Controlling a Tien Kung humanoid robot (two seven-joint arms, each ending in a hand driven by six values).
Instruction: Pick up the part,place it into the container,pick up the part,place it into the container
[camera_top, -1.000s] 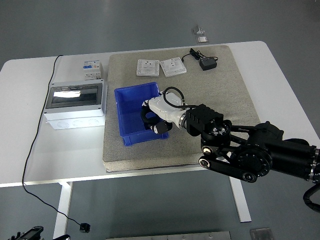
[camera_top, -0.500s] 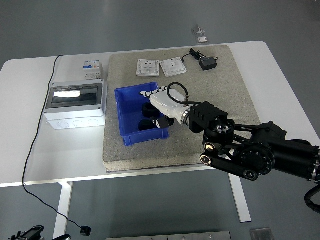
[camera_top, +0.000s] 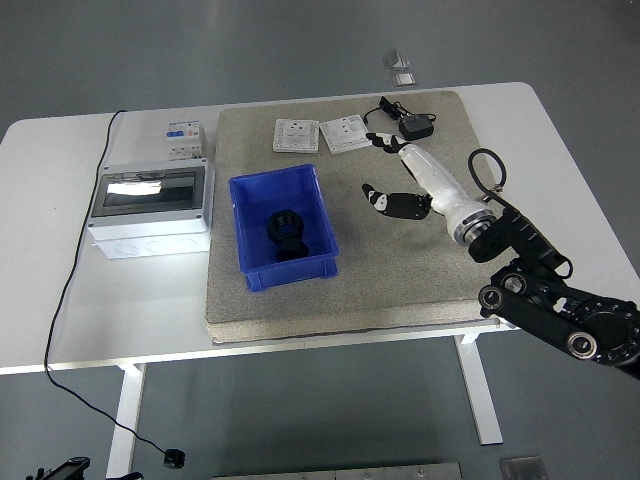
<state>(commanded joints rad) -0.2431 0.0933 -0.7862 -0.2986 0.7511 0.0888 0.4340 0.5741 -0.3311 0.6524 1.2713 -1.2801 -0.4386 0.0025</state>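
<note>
A blue bin (camera_top: 252, 208) stands on the grey mat (camera_top: 400, 270), left of centre. Two black parts lie inside it. A black adapter with a cable (camera_top: 410, 125) lies at the mat's back edge. My right hand (camera_top: 392, 172) is white with black fingers. It hovers over the mat to the right of the bin, with fingers spread and nothing in it. Its fingertips point toward the white switch plates. My left hand is out of view.
Two white switch plates (camera_top: 296, 134) (camera_top: 346, 132) lie at the back of the mat. A grey electrical box with a clear lid (camera_top: 150, 209) and a small breaker (camera_top: 184, 137) stand left of the mat. A black cable (camera_top: 70, 270) runs off the table's left side.
My right hand opened over the bin, left a black part inside, then pulled out and swung right and back toward the adapter.
</note>
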